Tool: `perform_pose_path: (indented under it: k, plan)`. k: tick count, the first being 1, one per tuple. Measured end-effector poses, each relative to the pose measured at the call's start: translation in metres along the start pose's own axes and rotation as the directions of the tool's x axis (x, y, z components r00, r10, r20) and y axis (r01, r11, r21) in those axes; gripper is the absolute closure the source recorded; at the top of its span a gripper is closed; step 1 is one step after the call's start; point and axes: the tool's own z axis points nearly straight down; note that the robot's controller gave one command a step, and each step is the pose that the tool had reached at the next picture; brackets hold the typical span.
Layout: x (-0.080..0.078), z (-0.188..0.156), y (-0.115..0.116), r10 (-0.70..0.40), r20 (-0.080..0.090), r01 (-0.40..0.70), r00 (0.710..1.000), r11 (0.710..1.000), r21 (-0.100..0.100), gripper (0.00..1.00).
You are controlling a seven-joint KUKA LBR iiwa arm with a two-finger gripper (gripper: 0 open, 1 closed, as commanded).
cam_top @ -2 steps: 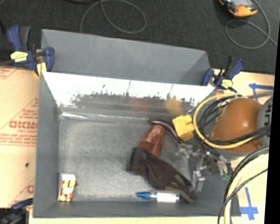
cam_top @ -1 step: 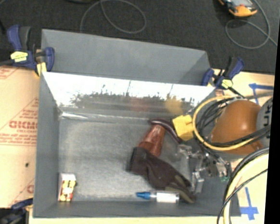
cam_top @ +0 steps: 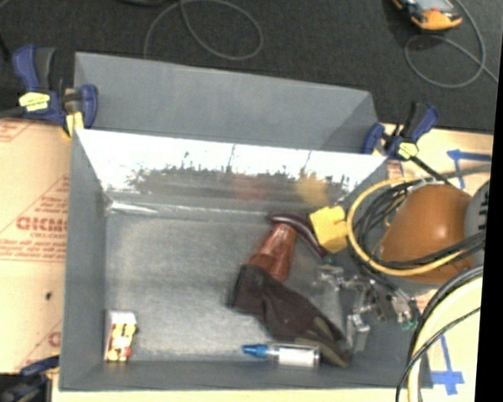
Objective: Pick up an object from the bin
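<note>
A dark floor with loose cable loops lies behind the grey metal bin (cam_top: pixel 85 261), whose speckled floor is mostly bare. Low and right of the middle lies a crumpled dark brown piece of soft cloth (cam_top: pixel 282 309). The metal gripper (cam_top: pixel 357 317) sits just beside the cloth's right end, low in the bin; I cannot tell how far open it is or whether it has hold of anything.

A translucent reddish-brown plastic cup (cam_top: pixel 274 250) lies tipped against the cloth's upper edge. A yellow blocky plastic piece (cam_top: pixel 329 228) lies above and right of the cloth. A white tube-shaped marker with a blue cap (cam_top: pixel 284 355) lies just below the cloth. A small white, yellow and red box (cam_top: pixel 120 335) is well apart to its left.

The cloth looks light and limp. It would likely sag and drape, so a raised fold near its right end seems the best place to pinch.
</note>
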Motion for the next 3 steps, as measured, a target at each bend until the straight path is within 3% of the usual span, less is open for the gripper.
perform_pose_path:
  k: [1,2,3]
  plan:
    - [0.018,0.007,0.019,-0.062,0.011,0.062,0.998,0.998,0.009,0.0]
    - [0.029,0.011,0.041,0.025,0.008,-0.025,1.0,1.0,0.003,1.0]
    - [0.026,0.012,0.037,0.057,0.009,-0.057,0.998,0.998,0.002,1.0]
